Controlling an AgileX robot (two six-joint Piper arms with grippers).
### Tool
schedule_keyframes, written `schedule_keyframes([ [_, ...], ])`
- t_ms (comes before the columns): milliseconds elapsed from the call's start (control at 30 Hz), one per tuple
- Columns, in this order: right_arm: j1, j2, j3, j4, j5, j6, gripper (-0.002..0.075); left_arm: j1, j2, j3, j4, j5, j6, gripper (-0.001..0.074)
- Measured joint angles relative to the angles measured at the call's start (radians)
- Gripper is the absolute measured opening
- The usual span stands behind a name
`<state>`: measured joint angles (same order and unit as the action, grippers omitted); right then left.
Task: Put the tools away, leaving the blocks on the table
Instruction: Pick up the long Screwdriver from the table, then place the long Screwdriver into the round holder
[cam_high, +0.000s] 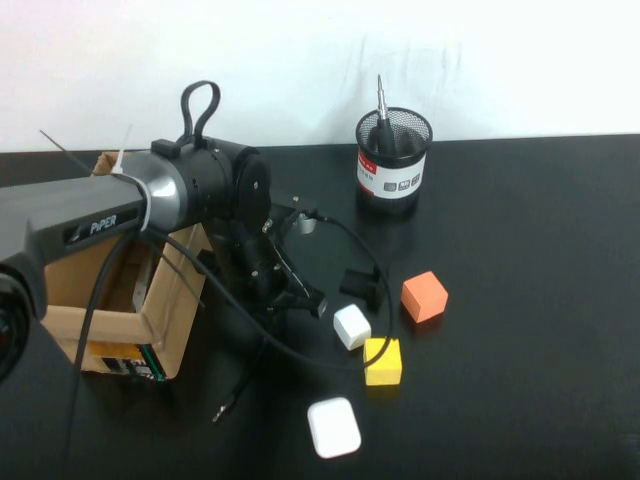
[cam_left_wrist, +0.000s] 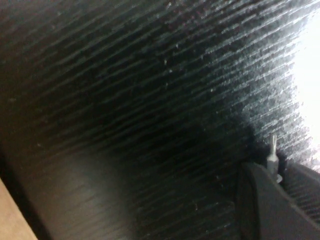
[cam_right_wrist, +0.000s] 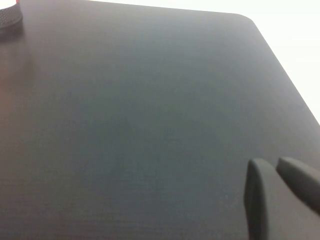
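My left gripper (cam_high: 297, 298) hangs low over the table (cam_high: 520, 230), left of the blocks. In the left wrist view my left gripper (cam_left_wrist: 275, 170) is shut on the long thin pen-like screwdriver, whose short metal tip (cam_left_wrist: 272, 152) sticks out between the jaws just above the tabletop (cam_left_wrist: 150, 100). The thick black-handled screwdriver (cam_high: 382, 108) stands in a black mesh cup (cam_high: 393, 158). The white cube (cam_high: 351, 326), yellow cube (cam_high: 383, 361) and orange cube (cam_high: 424, 296) sit on the table. The scissors are out of view. My right gripper (cam_right_wrist: 275, 172) is shut and empty over bare table.
An open cardboard box (cam_high: 150, 300) stands at the left, next to my left arm. A small black T-shaped piece (cam_high: 362, 283) lies beside the white cube. A flat white rounded case (cam_high: 334, 427) lies near the front. A loose black cable (cam_high: 240, 385) trails across the table. The mesh cup's edge shows in the right wrist view (cam_right_wrist: 7, 17).
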<state>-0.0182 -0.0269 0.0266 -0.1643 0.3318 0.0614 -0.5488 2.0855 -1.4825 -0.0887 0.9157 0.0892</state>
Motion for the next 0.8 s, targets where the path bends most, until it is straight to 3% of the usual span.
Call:
schedule_keyframes([
  [233,0.000,0.000,0.000,0.000,0.000,0.000,-0.0006,-0.002,-0.060,-0.013,-0.015,-0.014,0.009,0.0055],
  [467,0.000,0.000,0.000,0.000,0.000,0.000,-0.0006,-0.039,-0.208,-0.114,-0.019,-0.137,0.032,0.0055],
  [800,0.000,0.000,0.000,0.000,0.000,0.000,-0.0006,-0.079,-0.247,-0.147,-0.019,-0.606,0.069,0.0055],
])
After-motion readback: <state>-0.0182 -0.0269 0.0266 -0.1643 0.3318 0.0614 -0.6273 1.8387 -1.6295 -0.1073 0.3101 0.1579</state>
